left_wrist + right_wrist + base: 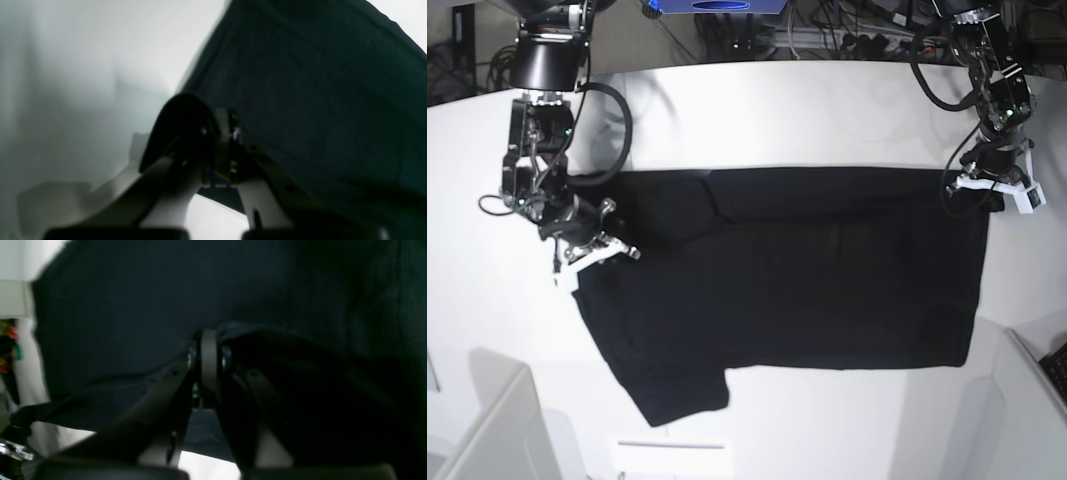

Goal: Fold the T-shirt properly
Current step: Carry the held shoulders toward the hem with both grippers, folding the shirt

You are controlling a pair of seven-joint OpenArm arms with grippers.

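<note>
Across the white table (757, 110) the black T-shirt (797, 270) lies spread — right gripper (587, 252) and left gripper (995, 188) each clenched on its edge. Mid-fold, I judge; next, let go of both edges.

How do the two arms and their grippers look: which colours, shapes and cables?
Both arms are black, jointed, with black cables looping beside them. The right arm has a broad cylindrical black segment near the top. The left gripper and right gripper have white bracket-like finger mounts; the wrist views show dark curved fingers with small screws.
</note>
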